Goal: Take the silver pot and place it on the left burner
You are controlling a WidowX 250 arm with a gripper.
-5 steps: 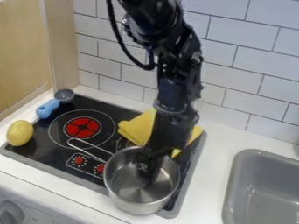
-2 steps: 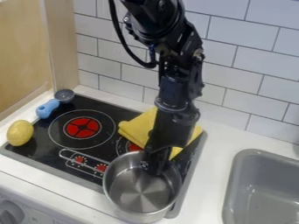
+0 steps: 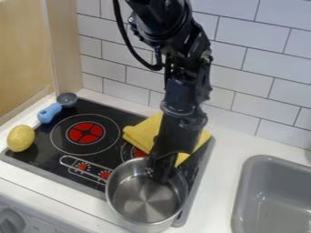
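The black gripper (image 3: 159, 172) hangs down at the back rim of the silver pot (image 3: 146, 200), its lower end overlapping the pot's inside. The pot is upright or nearly so, over the stove's front right corner, and looks empty. Its wire handle (image 3: 77, 164) points left across the control knobs. The left burner (image 3: 85, 132), with its red centre, is uncovered.
A folded yellow cloth (image 3: 144, 133) lies behind the pot, partly over the right burner (image 3: 139, 153). A yellow oval object (image 3: 21, 138) and a blue-handled scoop (image 3: 50, 113) are at the stove's left side. A grey sink (image 3: 274, 200) is at right.
The pot has shifted a little toward the front, and its handle has swung down toward the knobs. Within the view, the gripper has stayed where it was, against the pot.
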